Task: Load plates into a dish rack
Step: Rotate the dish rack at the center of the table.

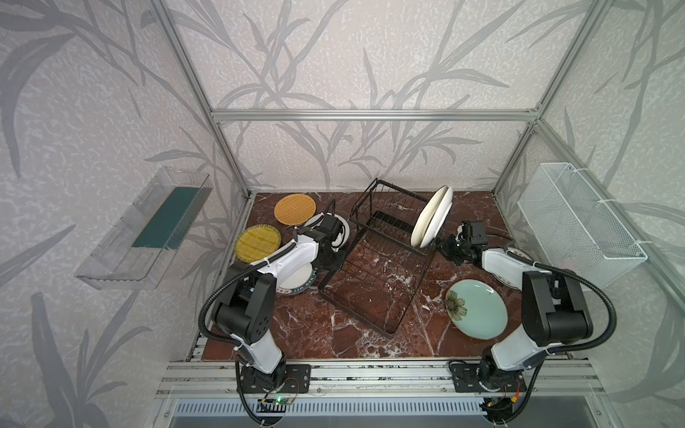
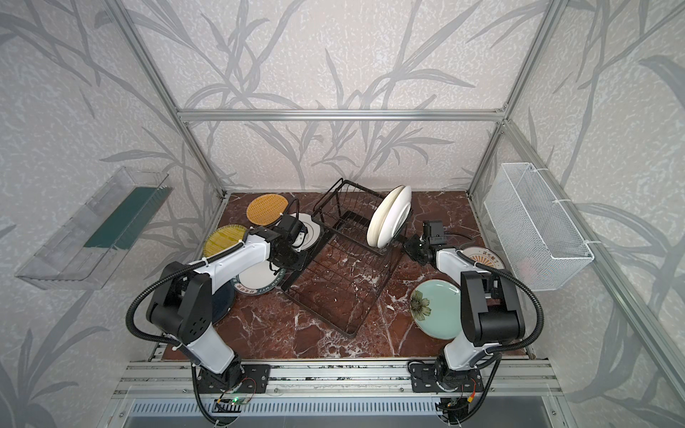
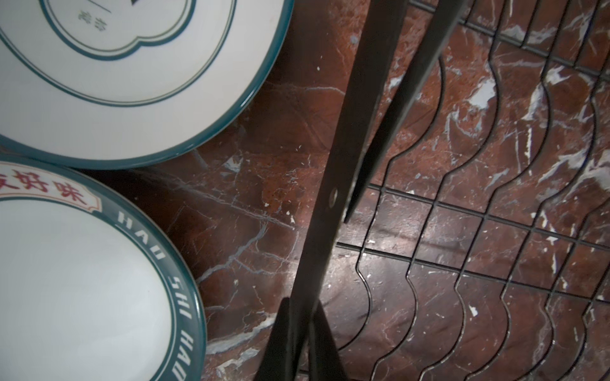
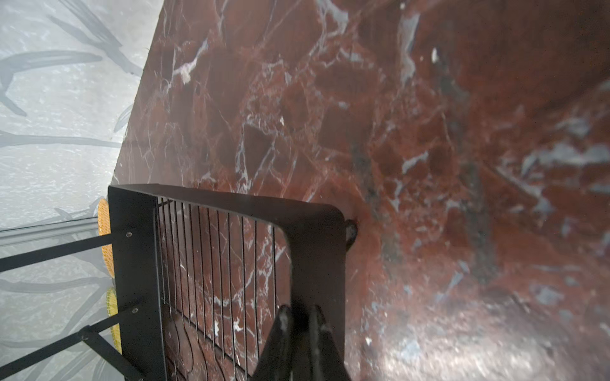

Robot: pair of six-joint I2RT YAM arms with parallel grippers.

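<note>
Left gripper [image 3: 302, 301] clenched on dish rack [image 3: 330, 198] side bar; right gripper [image 4: 300, 311] clamped on opposite frame edge. Rack between both grippers, long axis skewed front-to-back. Two cream plates [image 1: 428, 220] stand slotted; teal plate [image 1: 482, 315] flat, right gripper nearer.

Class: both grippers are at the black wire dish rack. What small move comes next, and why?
Probably slide the black wire dish rack a little, both arms together and slowly: the left gripper and right gripper are each shut on its frame, it sits askew, and two pale round plates stand in it.
</note>
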